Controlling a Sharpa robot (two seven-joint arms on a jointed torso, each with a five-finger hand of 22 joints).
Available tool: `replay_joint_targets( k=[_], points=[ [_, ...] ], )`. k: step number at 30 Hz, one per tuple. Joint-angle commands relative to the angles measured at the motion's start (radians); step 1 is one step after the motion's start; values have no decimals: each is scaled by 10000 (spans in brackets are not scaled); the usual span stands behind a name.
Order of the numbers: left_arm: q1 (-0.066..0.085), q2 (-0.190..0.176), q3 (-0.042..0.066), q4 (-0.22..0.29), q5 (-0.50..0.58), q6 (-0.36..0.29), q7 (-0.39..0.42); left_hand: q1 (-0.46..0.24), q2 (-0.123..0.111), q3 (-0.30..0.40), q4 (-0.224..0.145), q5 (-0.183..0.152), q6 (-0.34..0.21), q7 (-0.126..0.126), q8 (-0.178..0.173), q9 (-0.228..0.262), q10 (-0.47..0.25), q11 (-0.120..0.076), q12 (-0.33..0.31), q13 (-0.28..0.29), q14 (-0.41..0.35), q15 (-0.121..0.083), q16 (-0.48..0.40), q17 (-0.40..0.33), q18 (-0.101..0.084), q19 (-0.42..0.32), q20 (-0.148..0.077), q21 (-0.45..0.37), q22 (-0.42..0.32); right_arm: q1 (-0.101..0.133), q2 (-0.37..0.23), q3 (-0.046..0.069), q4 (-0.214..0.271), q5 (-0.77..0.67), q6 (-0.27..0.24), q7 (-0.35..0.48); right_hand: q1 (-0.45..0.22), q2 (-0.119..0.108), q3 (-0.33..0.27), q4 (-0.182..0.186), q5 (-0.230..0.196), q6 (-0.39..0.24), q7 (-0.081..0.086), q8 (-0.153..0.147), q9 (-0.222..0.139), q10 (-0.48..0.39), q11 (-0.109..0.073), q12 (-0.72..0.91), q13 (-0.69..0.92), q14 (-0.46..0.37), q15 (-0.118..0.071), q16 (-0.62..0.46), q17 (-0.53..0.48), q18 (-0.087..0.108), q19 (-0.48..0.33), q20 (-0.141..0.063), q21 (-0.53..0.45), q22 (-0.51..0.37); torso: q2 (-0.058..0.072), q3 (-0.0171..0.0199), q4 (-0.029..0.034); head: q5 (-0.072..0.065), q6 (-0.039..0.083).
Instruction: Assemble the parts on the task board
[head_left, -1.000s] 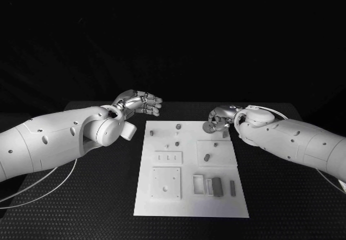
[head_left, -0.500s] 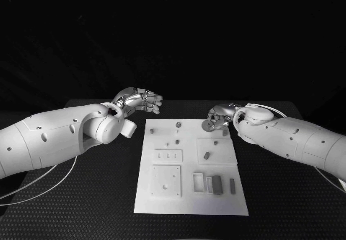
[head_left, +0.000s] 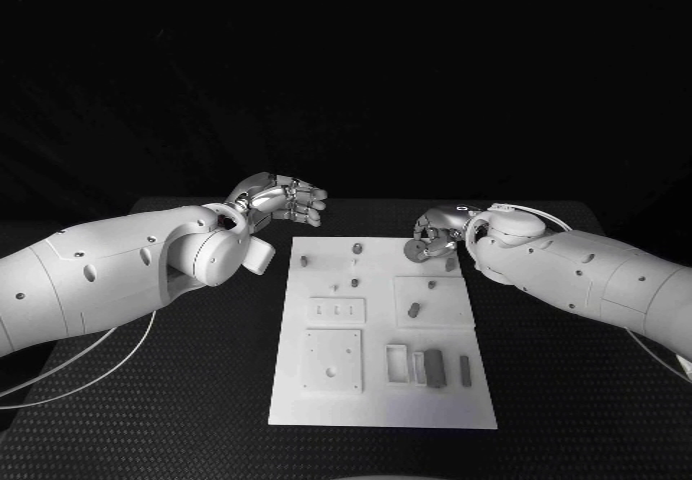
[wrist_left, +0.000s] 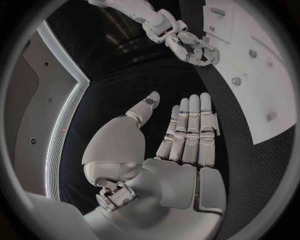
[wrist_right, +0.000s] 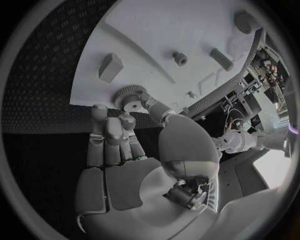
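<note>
The white task board (head_left: 379, 395) lies in the middle of the black table, with small grey parts on it. At the board's far right corner my right hand (head_left: 441, 233) pinches a grey toothed gear (head_left: 417, 252); the right wrist view shows this gear (wrist_right: 129, 96) between thumb and fingertips, on the board by its far edge (wrist_right: 94, 95). My left hand (head_left: 283, 201) hovers beyond the board's far left corner. In the left wrist view that left hand (wrist_left: 181, 135) has straight fingers, the thumb apart, and nothing in it.
Grey pegs stand on the board's far half, one peg (head_left: 355, 250) close to the gear. A raised square plate (head_left: 433, 303) carries an oval part (head_left: 414, 312). Rectangular blocks (head_left: 433, 365) sit near the front right. Black table surrounds the board.
Both hands have stayed almost still. The gear stays pinched in my right hand, and the parts on the board have not moved.
</note>
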Motion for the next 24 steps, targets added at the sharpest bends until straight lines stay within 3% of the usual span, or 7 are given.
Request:
replay_joint_targets(
  k=[1,8,12,16,20,24],
  points=[
    [19,13,10,24,-37,134,75,43,23,-26,17,-35,-76,2,-65,10,36,0,-58,18,13,25,-55,17,147,-34,13,-48,13,-288,36,-184,-88,155,1453,66,11,-49,59,32,39,414,232,-85,-203,-767,95,67,-34,-86,-9,71,-27,70,-75,-24,19,171,3,4,-6,12,-15],
    [23,0,10,43,-37,135,68,43,22,-26,19,-35,-75,2,-66,11,38,0,-61,20,15,25,-59,22,146,-33,14,-50,14,-289,10,-201,-106,55,1813,46,30,401,96,-67,39,842,210,120,-132,-777,79,169,-131,-107,-17,146,-84,70,-94,-23,50,184,-2,-2,-14,22,-41],
    [26,-11,10,45,-37,115,69,43,23,-26,20,-35,-75,2,-66,11,39,0,-62,22,16,25,-61,25,146,-32,14,-50,15,-289,-7,-209,-99,-93,1768,38,147,824,159,-293,40,1108,121,240,-80,-773,-1,221,-210,-125,-87,182,-132,70,-121,-24,74,189,-4,4,-11,18,-43],
    [27,-19,10,50,-37,111,66,42,25,-25,23,-35,-74,2,-66,12,40,0,-64,23,17,25,-64,28,146,-31,14,-51,16,-289,-12,-210,-80,-437,1366,103,260,1122,187,-358,40,1430,0,394,-2,-720,-110,270,-289,-107,-181,223,-175,70,-125,-32,111,192,-5,12,-22,24,-51],
    [28,-19,10,54,-37,89,60,43,27,-24,24,-35,-73,2,-67,12,41,0,-65,25,19,25,-66,31,146,-30,14,-51,17,-289,-13,-210,52,-1008,469,36,331,1081,102,-365,42,1929,-226,617,116,-476,-328,302,-467,44,-386,269,-274,70,-4,-91,190,174,-6,6,-21,13,-38],
    [28,-17,10,53,-37,88,53,44,29,-23,25,-34,-73,2,-67,13,42,0,-66,25,20,25,-67,32,147,-29,14,-52,17,-289,-32,-210,233,-1440,-133,-64,379,1034,77,-367,40,2031,-276,642,135,-360,-382,316,-536,134,-441,291,-316,70,77,-136,216,164,-7,9,-19,8,-24]
  ],
)
